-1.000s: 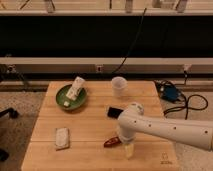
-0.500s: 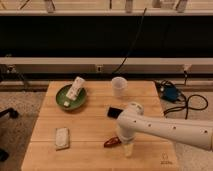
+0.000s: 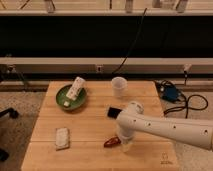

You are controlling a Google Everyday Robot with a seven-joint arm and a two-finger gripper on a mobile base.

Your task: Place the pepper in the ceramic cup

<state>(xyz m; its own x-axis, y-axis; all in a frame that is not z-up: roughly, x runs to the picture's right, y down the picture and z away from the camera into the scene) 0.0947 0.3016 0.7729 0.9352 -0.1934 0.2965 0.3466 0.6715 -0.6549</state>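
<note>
The dark red pepper [image 3: 111, 142] lies on the wooden table [image 3: 90, 125] near its front edge. My gripper [image 3: 125, 144] hangs from the white arm [image 3: 165, 127] and sits right beside the pepper's right end, low at the table. The pale white ceramic cup [image 3: 119, 86] stands upright at the back of the table, well behind the pepper and gripper.
A green bowl [image 3: 70, 97] with a white packet leaning in it sits at the back left. A flat black rectangle [image 3: 113, 112] lies just behind the arm. A pale wrapped item [image 3: 62, 137] lies at the front left. Cables and a blue box [image 3: 170, 94] lie right of the table.
</note>
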